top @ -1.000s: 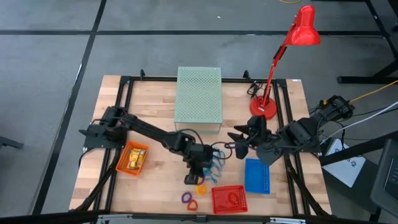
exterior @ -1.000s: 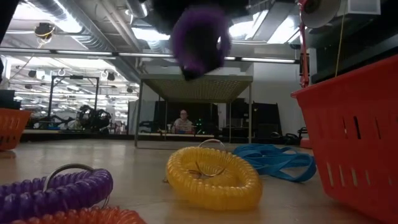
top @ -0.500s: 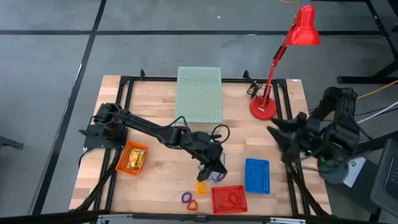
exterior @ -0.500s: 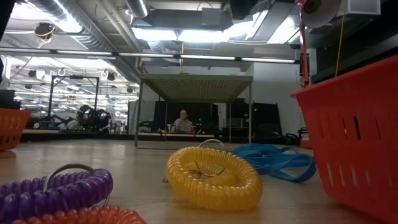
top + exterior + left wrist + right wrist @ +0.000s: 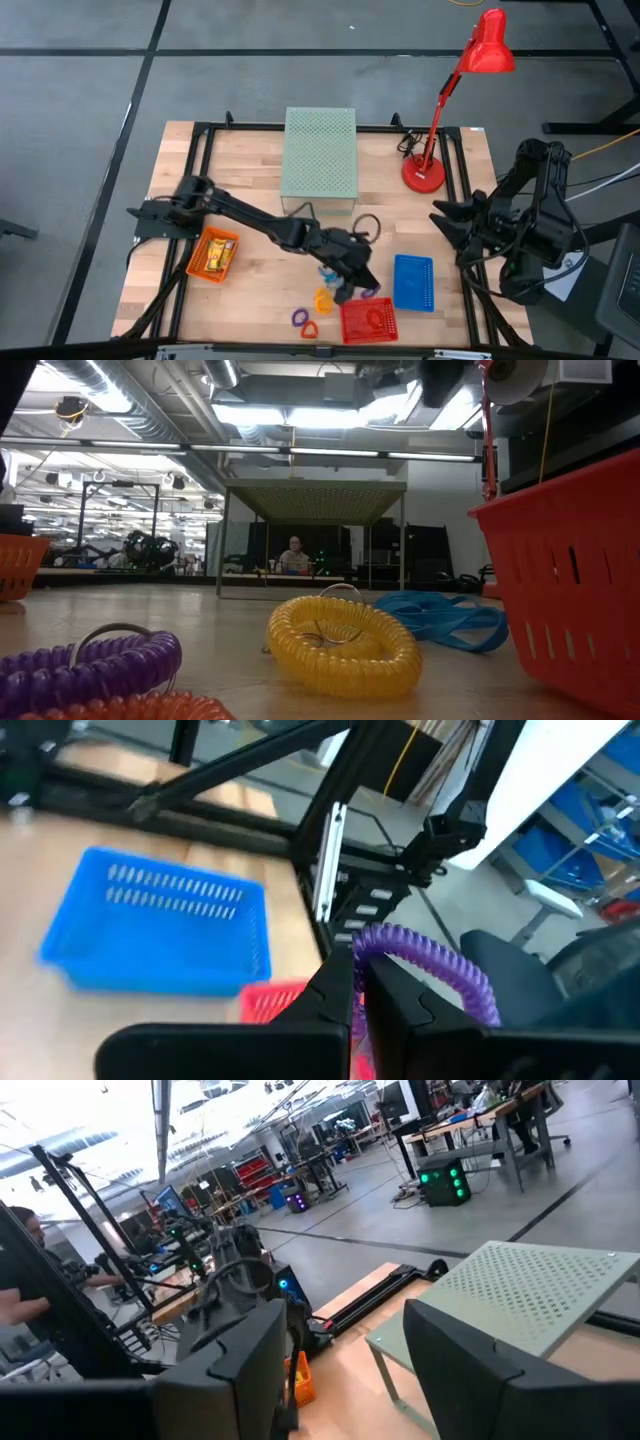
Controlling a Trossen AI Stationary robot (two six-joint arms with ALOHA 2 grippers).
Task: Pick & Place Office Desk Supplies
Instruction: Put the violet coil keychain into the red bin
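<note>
One purple coil (image 5: 430, 957) was pinched in the left tool (image 5: 362, 288), hanging just by the red basket's back edge, so I'd guess the drop was next, while the right tool (image 5: 445, 218) waited spread apart off to the side.

High view: overhead, straight down, whole table (image 5: 250, 180).
Low view: table-top height, level, close on yellow coil (image 5: 342, 643); shares red basket (image 5: 565, 575) with high view.
Left wrist: looks past blue basket (image 5: 160, 930) off table edge.
Right wrist: faces across table; green perforated box (image 5: 520, 1300) shared with high view.
</note>
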